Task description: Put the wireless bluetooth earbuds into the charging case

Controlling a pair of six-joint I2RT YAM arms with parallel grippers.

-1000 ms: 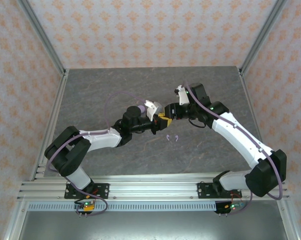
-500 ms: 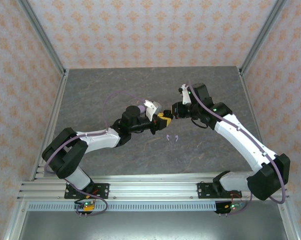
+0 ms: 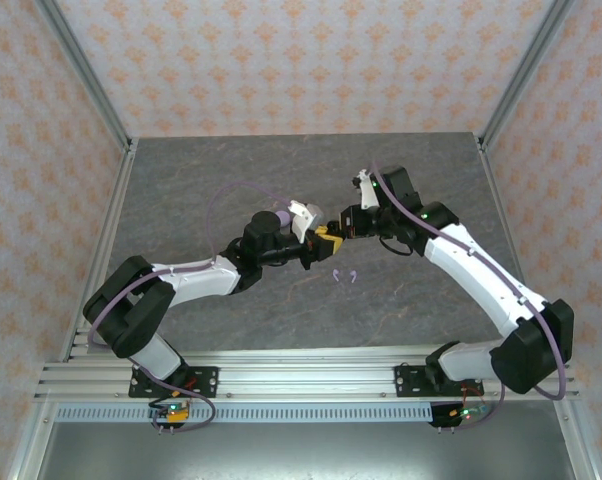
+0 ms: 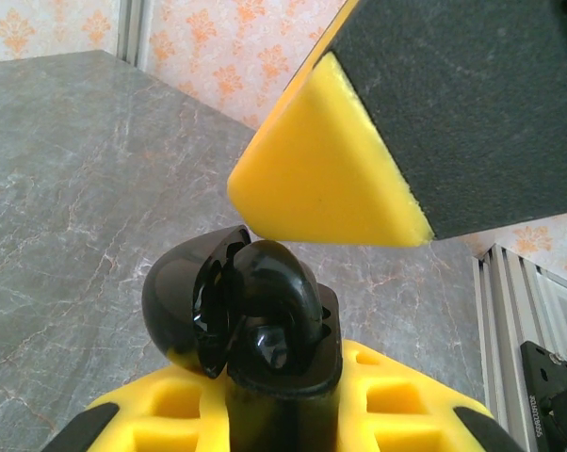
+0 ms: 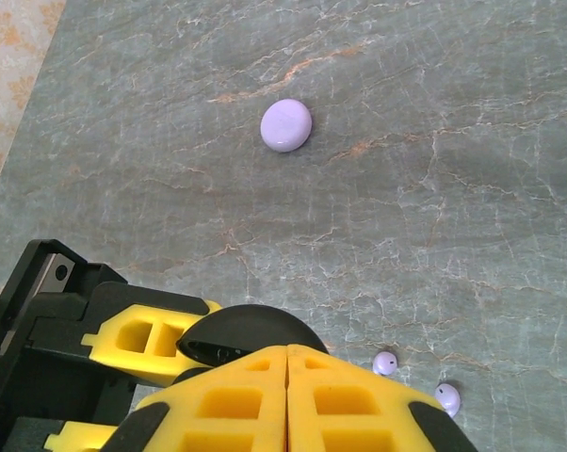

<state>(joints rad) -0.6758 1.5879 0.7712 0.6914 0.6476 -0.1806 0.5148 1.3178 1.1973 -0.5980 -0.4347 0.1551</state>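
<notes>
1. Two arms meet over the middle of the table. The left gripper is clamped on the black charging case, holding it upright between its yellow fingers.
2. In the left wrist view the case's lid is swung open toward 9 o'clock. A glossy black rounded piece sits in its mouth, too dark to identify.
3. The right gripper has its fingers pressed fully together. Its tip hangs just above the case, at 1 o'clock.
4. The lavender earbuds lie side by side on the table, at 5 o'clock from the grippers in the top view.
5. A round lavender case rests on the table at 12 o'clock in the right wrist view.
</notes>
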